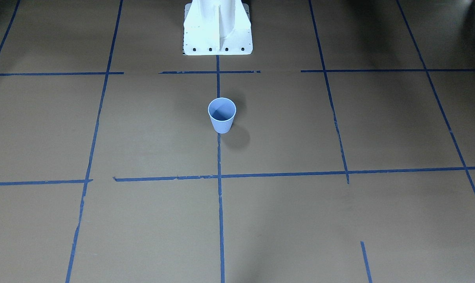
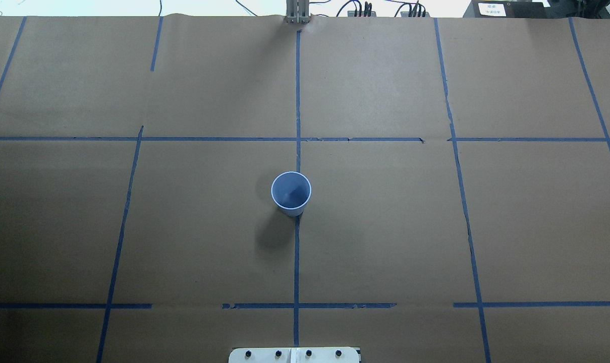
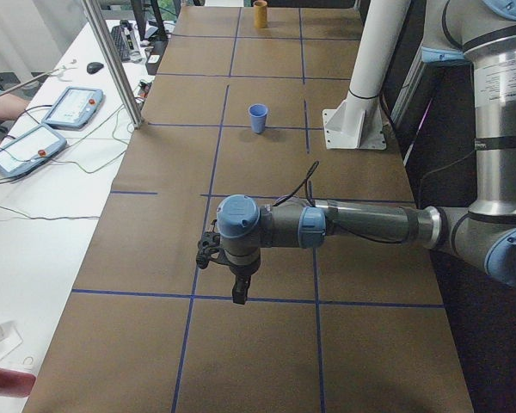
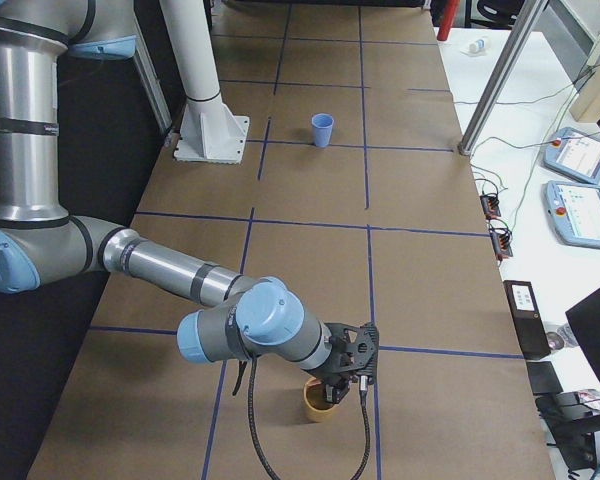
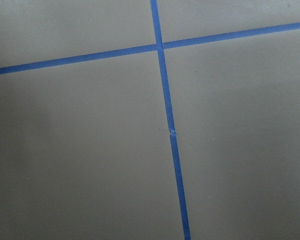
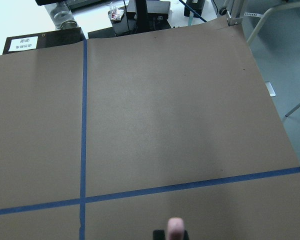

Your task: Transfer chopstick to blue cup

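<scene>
We see chopstick (image 6: 176, 227) tip right at our R gripper (image 4: 338, 388), by orange cup (image 4: 316, 403); blue cup (image 4: 322, 130) well apart. R gripper closed on chopstick, L gripper (image 3: 238, 295) empty, can't tell if it's open.

light: dim, overhead | soft shadow beside blue cup (image 1: 222, 114) | chopstick (image 6: 176, 227) tip blurred

Chopstick (image 6: 176, 228): only blurred tip, cut by bottom edge.

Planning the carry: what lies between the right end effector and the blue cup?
Exterior right view: only bare brown paper and blue tape lines up to the blue cup.
</scene>
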